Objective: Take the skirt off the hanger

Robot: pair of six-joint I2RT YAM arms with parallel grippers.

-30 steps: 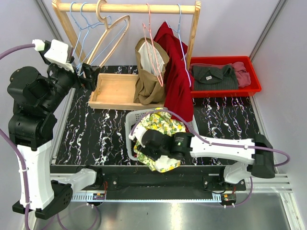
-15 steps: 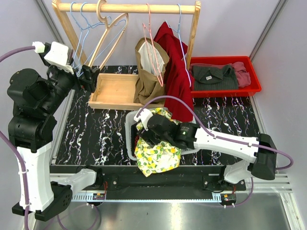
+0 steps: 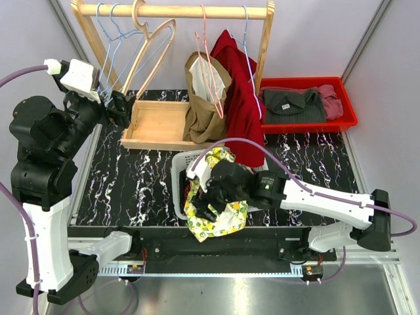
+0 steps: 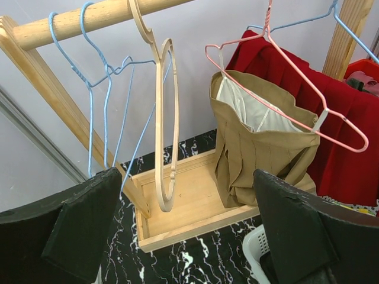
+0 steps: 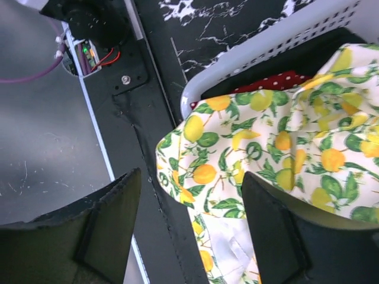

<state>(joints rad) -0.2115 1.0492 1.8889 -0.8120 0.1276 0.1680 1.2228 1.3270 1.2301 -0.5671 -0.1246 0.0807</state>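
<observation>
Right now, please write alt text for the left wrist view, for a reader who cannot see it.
A khaki skirt hangs on a pink hanger from a wooden rail, with a red garment behind it. The open left gripper frames the bottom; a wooden hanger hangs above a wooden tray.

Wooden tray [image 3: 157, 142], red bin [image 3: 349, 108], white basket [image 3: 176, 185]

Starting from the basket [image 3: 177, 187], I see a garment [image 3: 213, 220] draped over its near rim. The tray [image 3: 161, 125] sits behind-left of it, the bin [image 3: 308, 126] behind-right, the skirt [image 3: 200, 111] hanging straight behind.
</observation>
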